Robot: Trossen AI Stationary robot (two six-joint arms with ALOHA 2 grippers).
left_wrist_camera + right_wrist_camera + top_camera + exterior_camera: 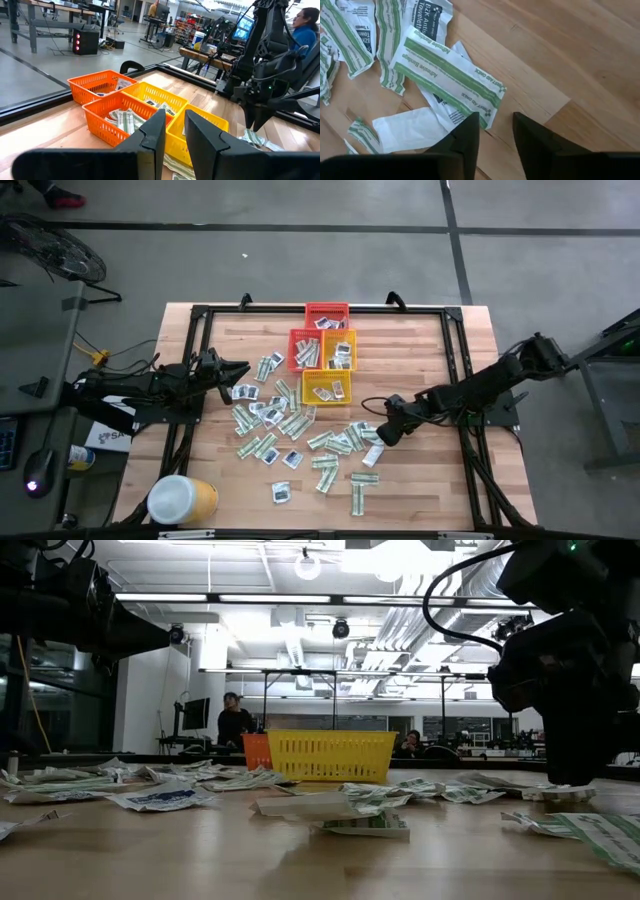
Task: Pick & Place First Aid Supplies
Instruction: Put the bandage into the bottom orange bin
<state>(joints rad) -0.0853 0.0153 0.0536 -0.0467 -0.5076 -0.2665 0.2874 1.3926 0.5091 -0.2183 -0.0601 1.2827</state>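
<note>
The first aid packets (pixel 300 435) lie scattered flat on the wooden table, as green-and-white strips and white squares with blue print. My right gripper (pixel 385 432) is low over the right part of the pile, pointing down and open. In the right wrist view its fingers (pixel 495 122) stand on either side of the bare wood beside the corner of a green-striped strip (pixel 447 75); whether one finger touches it, I cannot tell. My left gripper (pixel 238 370) hovers open at the pile's left edge, above the table (pixel 172 127).
Two red-orange (pixel 305 348) (pixel 340 350) and two yellow baskets (pixel 327 387) sit clustered at the table's far middle and hold some packets. A yellow tub with a white lid (pixel 182 500) stands at the near left corner. A black frame (pixel 200 315) rims the table.
</note>
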